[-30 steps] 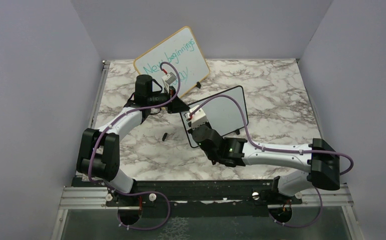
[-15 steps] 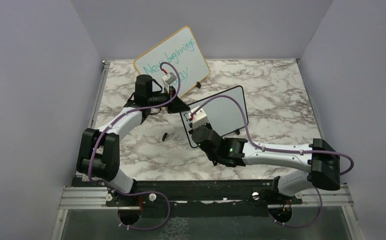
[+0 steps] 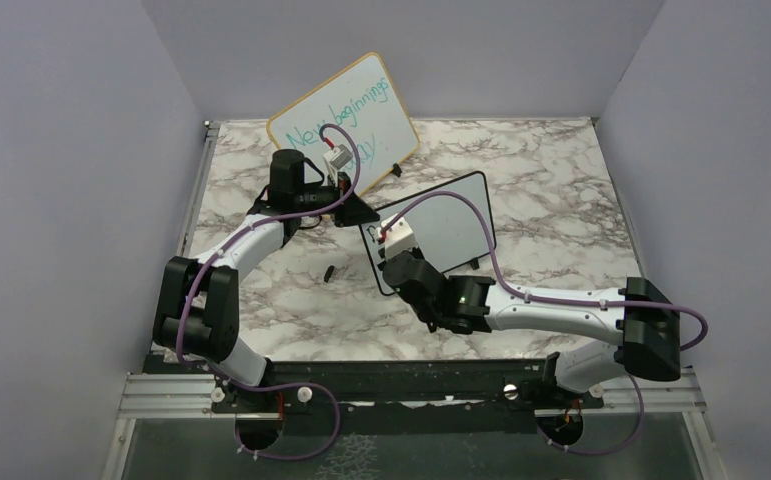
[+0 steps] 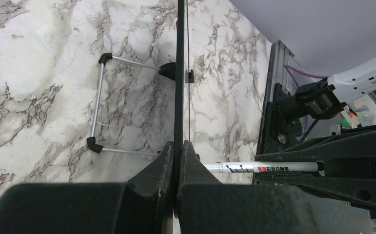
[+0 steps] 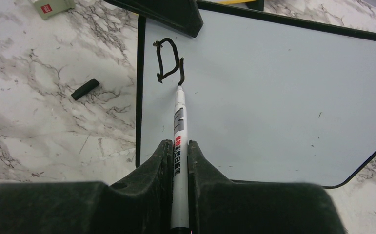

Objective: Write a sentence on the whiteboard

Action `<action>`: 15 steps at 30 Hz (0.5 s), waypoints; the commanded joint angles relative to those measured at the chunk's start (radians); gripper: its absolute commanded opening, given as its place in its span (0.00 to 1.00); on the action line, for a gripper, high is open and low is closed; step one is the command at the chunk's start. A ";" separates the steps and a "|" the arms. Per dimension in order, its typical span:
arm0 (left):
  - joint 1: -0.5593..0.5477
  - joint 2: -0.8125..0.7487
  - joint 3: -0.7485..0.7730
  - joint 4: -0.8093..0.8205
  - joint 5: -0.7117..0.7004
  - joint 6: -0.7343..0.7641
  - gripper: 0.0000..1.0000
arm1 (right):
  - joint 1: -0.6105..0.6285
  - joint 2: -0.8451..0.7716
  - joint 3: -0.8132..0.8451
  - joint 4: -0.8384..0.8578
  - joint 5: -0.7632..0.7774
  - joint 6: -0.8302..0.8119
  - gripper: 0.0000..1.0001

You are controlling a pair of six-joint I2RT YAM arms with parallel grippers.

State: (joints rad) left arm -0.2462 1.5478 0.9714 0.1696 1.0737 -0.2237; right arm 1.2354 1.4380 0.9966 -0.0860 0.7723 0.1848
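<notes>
Gripping marker (image 5: 179, 117), right gripper (image 5: 178, 146) has tip on whiteboard (image 5: 273, 97) near its corner, beside "D" (image 5: 168, 58). Left gripper (image 4: 178, 146) clamped on whiteboard edge.

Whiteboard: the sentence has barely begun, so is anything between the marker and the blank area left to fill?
Nothing visible. The marker tip touches the whiteboard beside the first letter; the face to its right is bare. The left gripper clamps only the edge near that letter.
</notes>
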 commanded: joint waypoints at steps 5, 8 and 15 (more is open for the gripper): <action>-0.004 0.003 -0.016 -0.005 0.012 0.001 0.00 | -0.010 -0.009 -0.001 -0.001 -0.005 -0.003 0.00; -0.004 0.003 -0.016 -0.005 0.013 0.001 0.00 | -0.010 -0.011 -0.006 0.033 0.016 -0.026 0.00; -0.005 0.003 -0.016 -0.005 0.015 0.001 0.00 | -0.010 -0.017 -0.010 0.077 0.045 -0.064 0.00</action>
State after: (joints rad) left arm -0.2462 1.5478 0.9714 0.1699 1.0737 -0.2237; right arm 1.2354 1.4372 0.9962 -0.0677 0.7738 0.1513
